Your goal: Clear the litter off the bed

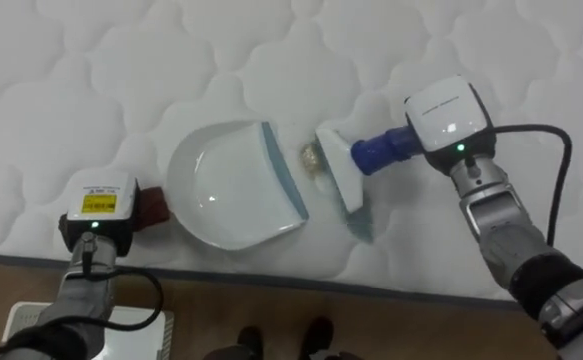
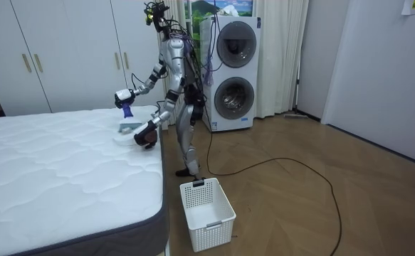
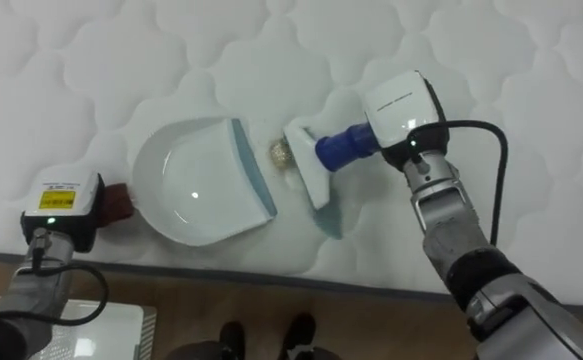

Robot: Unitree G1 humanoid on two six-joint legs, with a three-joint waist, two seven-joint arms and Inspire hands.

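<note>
A white dustpan with a pale blue lip lies flat on the quilted white mattress near its edge. My left hand is at the pan's dark red handle and closed on it. A small yellowish crumpled scrap lies just off the lip. Right beside the scrap is the white head of a brush, tilted, its bristles on the mattress. My right hand is shut on the brush's blue handle. In the room view I stand at the bed's side, bent slightly over it.
The mattress edge and wooden floor run along the bottom of the eye views. A white slatted basket stands on the floor by my feet. Stacked washing machines are behind me, wardrobes beyond the bed.
</note>
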